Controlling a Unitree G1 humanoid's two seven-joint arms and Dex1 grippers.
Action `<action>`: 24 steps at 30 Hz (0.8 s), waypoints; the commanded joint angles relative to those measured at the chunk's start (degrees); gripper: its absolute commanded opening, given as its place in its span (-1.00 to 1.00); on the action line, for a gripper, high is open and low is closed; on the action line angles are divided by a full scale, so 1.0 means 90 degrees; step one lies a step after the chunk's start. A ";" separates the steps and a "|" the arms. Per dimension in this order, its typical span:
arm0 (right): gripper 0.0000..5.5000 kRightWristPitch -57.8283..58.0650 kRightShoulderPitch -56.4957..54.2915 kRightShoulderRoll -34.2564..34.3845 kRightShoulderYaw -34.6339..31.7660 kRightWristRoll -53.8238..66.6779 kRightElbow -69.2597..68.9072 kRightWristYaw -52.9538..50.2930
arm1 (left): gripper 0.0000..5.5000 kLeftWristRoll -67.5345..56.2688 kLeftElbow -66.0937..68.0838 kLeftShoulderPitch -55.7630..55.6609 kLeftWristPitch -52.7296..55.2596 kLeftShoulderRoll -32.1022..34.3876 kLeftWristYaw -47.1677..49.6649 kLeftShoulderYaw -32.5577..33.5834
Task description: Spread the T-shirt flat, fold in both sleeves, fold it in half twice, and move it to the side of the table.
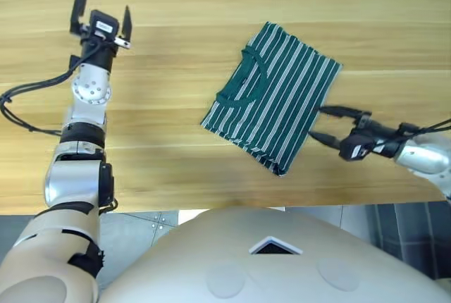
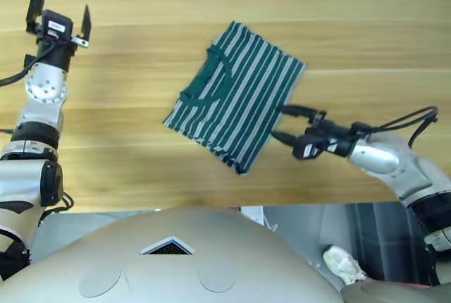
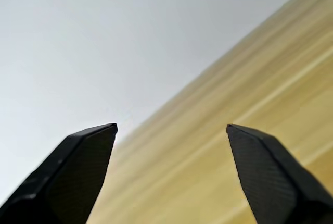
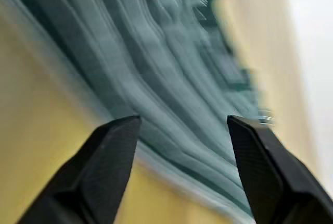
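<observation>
Sideways, right pincer (image 1: 316, 122) gapes at T-shirt (image 1: 271, 99) edge, perhaps touching; left pincer (image 1: 105, 3) wide, well apart

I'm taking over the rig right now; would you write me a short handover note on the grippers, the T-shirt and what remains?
Left gripper: open, holding nothing, over bare table well to the left of the shirt.
Right gripper: open, fingertips at the shirt's right edge, not clamped on it.
T-shirt: mid-table, lying askew as a compact folded rectangle, collar showing on its left side.
Done: sleeves are tucked away and the folding looks finished, though the layers cannot be counted.
Left: probably grip the bundle and move it to the side of the table.
</observation>
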 commanded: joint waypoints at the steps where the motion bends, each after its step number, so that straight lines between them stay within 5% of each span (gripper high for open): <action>1: 0.12 0.0727 -0.0565 0.1134 -0.0688 0.2284 -0.0358 0.0167 | 0.42 0.0549 -0.0534 -0.0140 -0.0238 -0.0561 -0.0910 -0.1018; 5: 0.12 0.2215 -0.0980 0.2155 -0.1263 0.3656 0.0288 0.0468 | 0.42 0.0860 -0.0027 -0.0437 -0.0605 -0.1345 -0.1589 -0.1842; 11: 0.12 0.2878 -0.1059 0.2791 -0.1719 0.3049 0.0147 0.0531 | 0.42 0.1973 0.0645 -0.0713 -0.0930 -0.2149 -0.2257 -0.3326; 19: 0.12 0.2953 -0.0727 0.3136 -0.1846 0.2165 -0.0233 0.0930 | 0.42 0.1821 0.1030 -0.0445 -0.0127 -0.1196 -0.1020 -0.2651; 24: 0.12 0.2888 -0.0563 0.3302 -0.1793 0.1559 -0.0201 0.1095 | 0.42 0.0753 -0.0261 0.1575 -0.0036 -0.0705 -0.1216 -0.2005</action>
